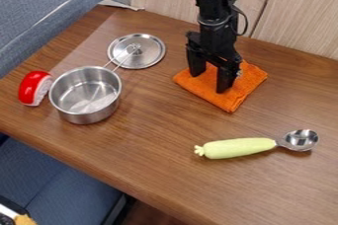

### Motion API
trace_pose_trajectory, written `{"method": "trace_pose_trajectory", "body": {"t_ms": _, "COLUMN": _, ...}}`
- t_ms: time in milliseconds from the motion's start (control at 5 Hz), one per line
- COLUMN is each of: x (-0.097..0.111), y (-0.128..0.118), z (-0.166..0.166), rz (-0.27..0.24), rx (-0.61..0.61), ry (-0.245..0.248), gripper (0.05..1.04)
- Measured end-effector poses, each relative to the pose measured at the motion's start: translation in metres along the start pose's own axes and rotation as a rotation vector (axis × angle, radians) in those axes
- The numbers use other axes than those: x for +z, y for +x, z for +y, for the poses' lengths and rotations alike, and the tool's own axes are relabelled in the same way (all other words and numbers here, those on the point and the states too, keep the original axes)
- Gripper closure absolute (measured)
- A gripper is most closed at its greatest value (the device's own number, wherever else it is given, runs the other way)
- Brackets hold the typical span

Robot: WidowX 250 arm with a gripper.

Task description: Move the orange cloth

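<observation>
Gripper [210, 82] open, its two fingers spread, the arm hung over the orange cloth [232, 101], which lay flat on the table [158, 140] directly beneath; whether the tips touched it, I could not tell.

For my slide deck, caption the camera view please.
The gripper, fingers apart, hangs over a folded orange cloth on a wooden table, with a metal pot nearby.

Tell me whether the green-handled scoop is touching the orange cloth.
Apart. The camera view plainly shows bare wooden table between the scoop and the nearest corner of the orange cloth.
</observation>
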State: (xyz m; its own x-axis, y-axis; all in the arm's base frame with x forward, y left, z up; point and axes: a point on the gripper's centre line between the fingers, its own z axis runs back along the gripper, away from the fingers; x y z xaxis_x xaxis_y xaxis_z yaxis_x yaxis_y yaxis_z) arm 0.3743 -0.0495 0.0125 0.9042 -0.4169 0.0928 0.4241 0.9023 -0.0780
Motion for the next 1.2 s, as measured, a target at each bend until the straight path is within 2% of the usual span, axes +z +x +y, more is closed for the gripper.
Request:
{"method": "trace_pose_trajectory", "body": {"t_ms": 200, "x": 0.009, "y": 0.002, "z": -0.008, "rz": -0.009, "rx": -0.014, "ry": -0.051, "gripper": 0.084}}
{"method": "trace_pose_trajectory", "body": {"t_ms": 400, "x": 0.019, "y": 0.001, "z": -0.021, "rz": 0.004, "rx": -0.025, "ry": -0.099, "gripper": 0.085}}
{"method": "trace_pose_trajectory", "body": {"t_ms": 600, "x": 0.050, "y": 0.005, "z": -0.025, "rz": -0.036, "rx": -0.052, "ry": -0.054, "gripper": 0.085}}
{"method": "trace_pose_trajectory", "body": {"t_ms": 1000, "x": 0.107, "y": -0.013, "z": -0.029, "rz": -0.132, "rx": -0.069, "ry": 0.050, "gripper": 0.085}}
{"method": "trace_pose_trajectory", "body": {"t_ms": 1200, "x": 0.117, "y": -0.020, "z": -0.032, "rz": -0.158, "rx": -0.085, "ry": 0.060, "gripper": 0.085}}
